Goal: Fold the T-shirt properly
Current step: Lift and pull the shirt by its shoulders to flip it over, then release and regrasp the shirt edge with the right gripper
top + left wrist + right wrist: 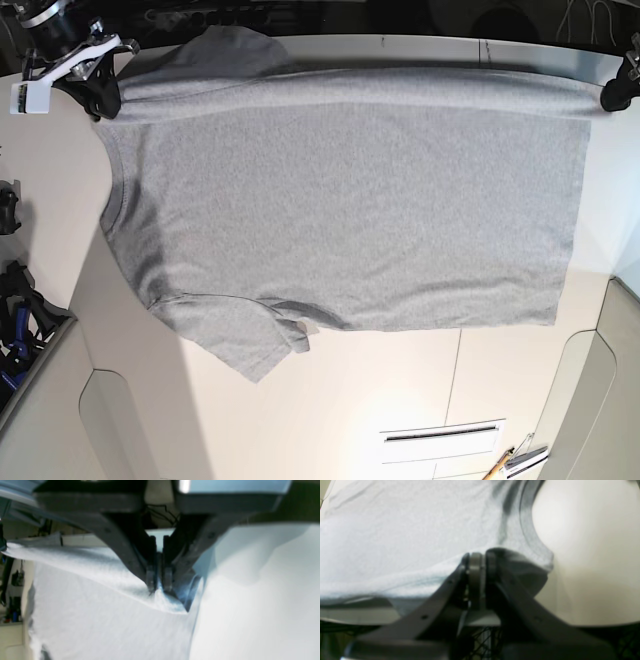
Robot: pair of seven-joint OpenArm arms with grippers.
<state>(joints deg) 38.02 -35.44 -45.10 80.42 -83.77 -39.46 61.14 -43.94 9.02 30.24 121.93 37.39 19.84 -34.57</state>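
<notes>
No lettering, logo or label can be read anywhere on the T-shirt (340,200); the side facing up is plain heather grey. Nearest to the viewer in the base view, bare cream desk (330,410) shows, with a slot-like fitting and what looks like a pencil at its near edge, too small to be sure. Just beyond that lies one short sleeve, pointing toward the near side, its corner slightly turned over. The T-shirt is spread across the middle of the desk with its long axis running side to side: the neck end is at that view's left, the straight hem at its right. The far edge of the cloth is lifted and pulled taut between the two arms. At the far left corner the right hand (476,562) is pinched tight on the shoulder fabric beside the ribbed collar. At the far right corner the left hand (159,585) is closed narrow on a bunched fold of cloth near the hem, the fabric falling away below it.
</notes>
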